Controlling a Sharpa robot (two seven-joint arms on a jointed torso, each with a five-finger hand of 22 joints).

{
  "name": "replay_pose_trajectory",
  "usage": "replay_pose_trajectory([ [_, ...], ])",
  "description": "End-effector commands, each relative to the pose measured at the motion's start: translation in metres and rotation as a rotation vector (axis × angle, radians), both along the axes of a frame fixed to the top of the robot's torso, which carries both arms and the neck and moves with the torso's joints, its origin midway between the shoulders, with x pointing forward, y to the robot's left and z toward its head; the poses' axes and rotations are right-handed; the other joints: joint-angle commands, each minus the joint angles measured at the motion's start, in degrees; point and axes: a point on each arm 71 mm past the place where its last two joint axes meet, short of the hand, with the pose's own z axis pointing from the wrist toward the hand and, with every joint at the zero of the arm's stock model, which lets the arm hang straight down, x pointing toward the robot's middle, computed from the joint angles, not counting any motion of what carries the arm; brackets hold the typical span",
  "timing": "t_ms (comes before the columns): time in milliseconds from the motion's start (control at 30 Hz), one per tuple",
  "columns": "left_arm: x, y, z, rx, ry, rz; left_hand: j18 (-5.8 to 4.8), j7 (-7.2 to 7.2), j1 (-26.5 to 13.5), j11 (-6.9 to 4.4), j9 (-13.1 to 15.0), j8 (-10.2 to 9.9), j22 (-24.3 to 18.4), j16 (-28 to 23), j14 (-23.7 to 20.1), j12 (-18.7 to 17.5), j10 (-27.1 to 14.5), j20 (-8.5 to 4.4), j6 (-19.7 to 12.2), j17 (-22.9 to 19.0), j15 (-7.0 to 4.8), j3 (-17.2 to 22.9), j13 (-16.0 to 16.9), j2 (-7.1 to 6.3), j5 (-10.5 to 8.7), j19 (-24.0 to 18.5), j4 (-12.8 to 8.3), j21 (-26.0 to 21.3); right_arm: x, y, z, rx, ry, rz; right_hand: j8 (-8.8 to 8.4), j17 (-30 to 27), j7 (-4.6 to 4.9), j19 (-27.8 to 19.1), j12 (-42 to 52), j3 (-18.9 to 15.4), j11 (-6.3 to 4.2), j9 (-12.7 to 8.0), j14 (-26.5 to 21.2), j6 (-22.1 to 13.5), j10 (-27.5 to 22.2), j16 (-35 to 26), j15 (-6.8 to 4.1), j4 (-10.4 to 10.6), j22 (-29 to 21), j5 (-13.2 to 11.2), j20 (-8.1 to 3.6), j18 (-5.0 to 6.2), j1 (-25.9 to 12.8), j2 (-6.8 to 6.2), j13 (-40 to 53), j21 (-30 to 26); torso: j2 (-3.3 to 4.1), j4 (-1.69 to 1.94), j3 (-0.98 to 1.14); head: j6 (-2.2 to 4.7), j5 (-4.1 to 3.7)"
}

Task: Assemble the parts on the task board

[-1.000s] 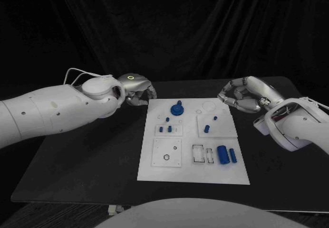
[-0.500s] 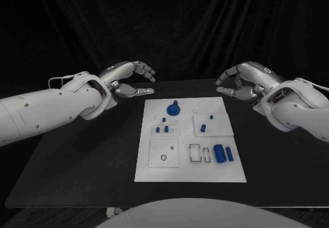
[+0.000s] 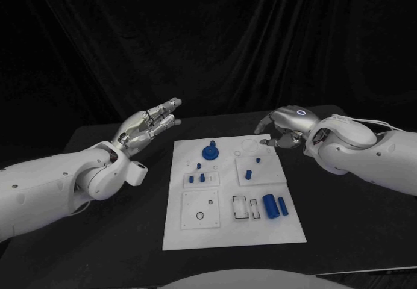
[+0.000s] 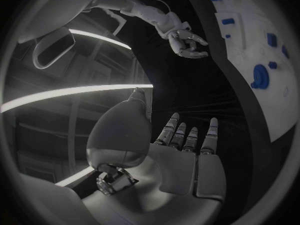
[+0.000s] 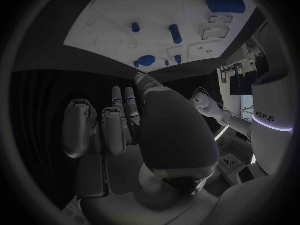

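The task board (image 3: 233, 238) lies in the middle of the black counter (image 3: 104, 241), and neither hand touches it. The left hand (image 3: 152, 123) hovers off the board's far left corner, well above the counter, fingers stretched out flat and apart, holding nothing. The right hand (image 3: 282, 126) hangs just beyond the board's far right corner with its fingers loosely curled downward; nothing shows between them, and it seems empty.

On the board, a round blue knob-like part (image 3: 210, 150) stands near the far edge, left of centre. Toward the near edge from it sit several small blue pegs (image 3: 196, 177), and another short peg (image 3: 249, 174) lies on the square plate on the board's right side. Two blue cylinders (image 3: 275, 205) lie side by side near the board's right edge, next to two empty rectangular slots (image 3: 243, 208). A square plate with a small ring-shaped hole (image 3: 200, 215) sits at the near left.

By my reading, no part is picked up yet, so this is the approach stage, with the assembly hardly begun. The right hand stands closest to the far right plate and its pegs; the next move probably calls for lowering it over one part and pinching that part cleanly without knocking its neighbours.
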Motion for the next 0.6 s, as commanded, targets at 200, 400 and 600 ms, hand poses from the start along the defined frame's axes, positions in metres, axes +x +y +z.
replay_pose_trajectory([
  [200, -0.012, 0.001, 0.002, -0.267, 0.033, -0.050, 1.37, 0.33, -1.3, 0.34, 0.0, -0.1, -11.7, -0.2, 0.0, 1.3, -0.8, 0.15, -0.3, -0.1, 0.47, 0.0, -0.1, 0.40, -1.49, -2.1, 0.0, -1.1, 0.000, -0.001, -0.028, -0.091, 0.097, -0.029, -0.69, 5.4, 0.44, 1.1, 2.2, -2.2, -0.61, 0.3, 3.3, 1.0, 1.7, 0.4, -0.37, 0.4, 11.3, -8.1, -0.10, -0.60, -3.9, 0.32, -0.5, 0.8, -0.09, 0.13, -0.01, 1.48, -0.33],
  [400, -0.013, 0.005, 0.000, -0.269, 0.023, -0.028, 1.73, 0.07, -1.1, 0.07, -0.1, -0.1, -20.6, -0.2, 0.0, 2.6, -1.3, -1.06, -0.3, -0.1, -0.05, -0.1, -0.1, 0.55, -1.27, -3.6, 0.0, -1.7, -0.001, 0.002, -0.039, -0.100, 0.124, -0.021, -0.84, 5.3, 1.12, 1.1, 2.8, -2.1, -0.89, 0.4, 3.3, 1.5, 2.1, 0.5, -0.52, 0.2, 11.3, -6.1, -0.17, -0.61, -3.6, 0.72, -0.8, 1.0, -0.08, 0.39, -0.48, 1.62, -1.00],
  [600, -0.014, 0.004, 0.000, -0.271, 0.023, -0.026, 2.32, -0.32, -0.6, -0.26, -0.2, -0.2, -21.2, -0.2, 0.0, 3.0, -1.6, -1.92, -1.2, -0.1, -0.52, -0.2, -0.1, 0.66, -0.63, -3.7, -0.1, -1.7, -0.003, 0.000, -0.047, -0.105, 0.141, -0.022, -1.07, 5.0, 1.87, 1.0, 3.1, -2.5, -0.94, 0.5, 3.2, 1.7, 2.2, 0.4, -0.48, 0.4, 11.2, -6.3, -0.20, -0.59, -4.7, 0.63, -1.0, 1.0, -0.04, 0.45, -0.51, 1.54, -1.14],
])
